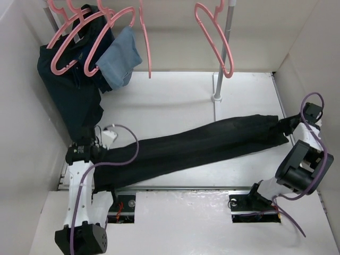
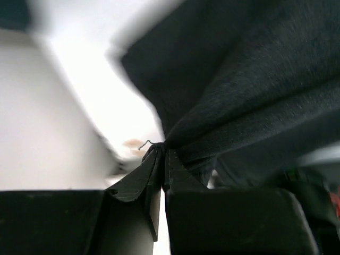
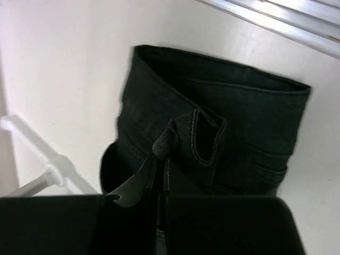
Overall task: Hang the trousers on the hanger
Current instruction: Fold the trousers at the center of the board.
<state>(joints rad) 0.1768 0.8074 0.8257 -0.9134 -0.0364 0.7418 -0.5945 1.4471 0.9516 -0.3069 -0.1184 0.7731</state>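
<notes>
The black trousers point(image 1: 196, 146) stretch across the table from lower left to right. My left gripper point(image 1: 101, 151) is shut on their left end; in the left wrist view the jaws are closed on a pinch of black fabric point(image 2: 223, 95). My right gripper point(image 1: 284, 130) is shut on their right end; in the right wrist view the jaws pinch a fold of the hem point(image 3: 207, 138). An empty pink hanger point(image 1: 215, 37) hangs from the rail at the upper right. Another bare pink hanger point(image 1: 146, 37) hangs edge-on at the middle.
At the upper left, pink hangers carry a dark navy garment point(image 1: 69, 79) and a small light-blue cloth point(image 1: 121, 57). The rail's white post point(image 1: 217, 87) stands on the table behind the trousers. White walls enclose the table on both sides.
</notes>
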